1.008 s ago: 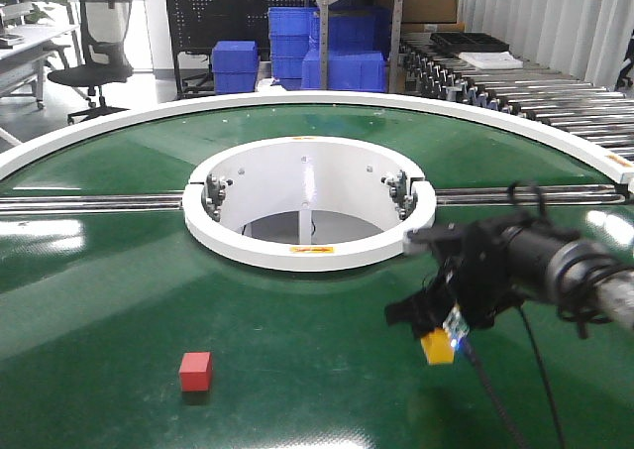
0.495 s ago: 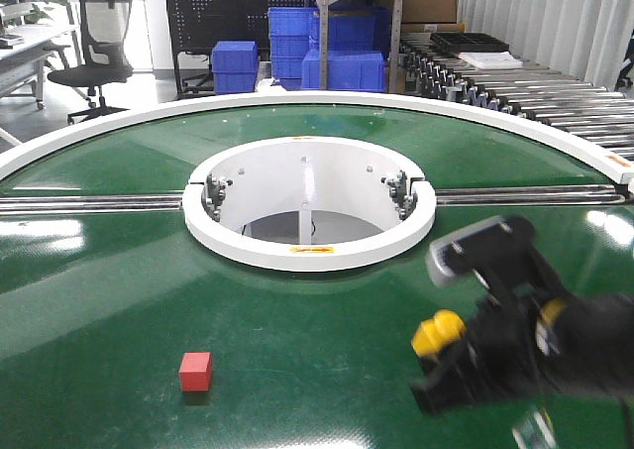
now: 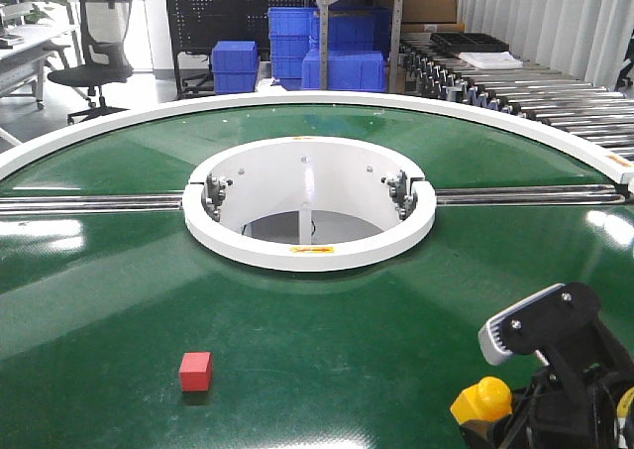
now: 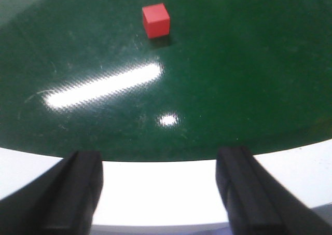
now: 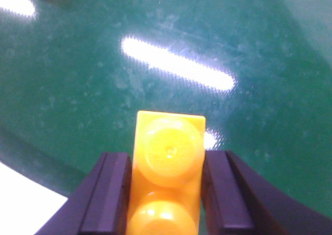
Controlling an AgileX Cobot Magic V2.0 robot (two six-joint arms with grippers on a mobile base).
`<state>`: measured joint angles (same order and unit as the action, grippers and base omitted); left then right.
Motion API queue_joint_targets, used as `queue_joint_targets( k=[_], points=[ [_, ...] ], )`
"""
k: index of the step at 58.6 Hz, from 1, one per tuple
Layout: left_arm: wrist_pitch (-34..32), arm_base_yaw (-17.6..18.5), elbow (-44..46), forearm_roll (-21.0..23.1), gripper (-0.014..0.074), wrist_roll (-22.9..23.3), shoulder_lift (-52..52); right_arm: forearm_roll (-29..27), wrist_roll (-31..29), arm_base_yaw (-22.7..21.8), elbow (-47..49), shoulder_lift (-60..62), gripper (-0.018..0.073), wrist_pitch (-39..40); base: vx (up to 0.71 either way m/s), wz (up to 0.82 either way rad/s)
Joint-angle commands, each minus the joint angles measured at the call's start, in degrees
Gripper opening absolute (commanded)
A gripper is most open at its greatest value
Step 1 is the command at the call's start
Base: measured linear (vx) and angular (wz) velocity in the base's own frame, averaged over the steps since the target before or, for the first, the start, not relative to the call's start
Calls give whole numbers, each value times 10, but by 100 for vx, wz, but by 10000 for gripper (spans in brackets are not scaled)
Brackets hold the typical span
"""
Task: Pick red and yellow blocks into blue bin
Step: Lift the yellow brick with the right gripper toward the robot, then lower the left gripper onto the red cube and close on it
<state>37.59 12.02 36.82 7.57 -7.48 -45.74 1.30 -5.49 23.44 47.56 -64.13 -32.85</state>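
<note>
Your right claw (image 5: 167, 193) grips the studded yellow plastic brick (image 5: 168, 152) above the glossy green round desk (image 5: 249, 48). Your left claw (image 4: 163, 193) stands open and empty. The small red plastic cube (image 4: 156, 20) sits on the desk beyond it.

Left tool (image 4: 159, 183) agape, right tool (image 5: 166, 165) clenched.

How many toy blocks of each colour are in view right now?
Red plastic cube: 1, lying on the green round table
Yellow studded plastic brick: 1, clamped between the jaws of the right gripper
Total: 2
</note>
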Motion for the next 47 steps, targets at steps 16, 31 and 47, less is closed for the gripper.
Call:
queue_joint_targets(
  k=[16,31,47],
  points=[
    [-51,5,180,9,664,-25,-263,6,-4,1,16,14,192,32,0,0],
    [-56,38,308,7,660,-66,-440,6,-4,1,16,14,192,32,0,0],
    [9,38,472,-1,660,-1,-595,6,-4,1,16,14,192,32,0,0]
  ],
)
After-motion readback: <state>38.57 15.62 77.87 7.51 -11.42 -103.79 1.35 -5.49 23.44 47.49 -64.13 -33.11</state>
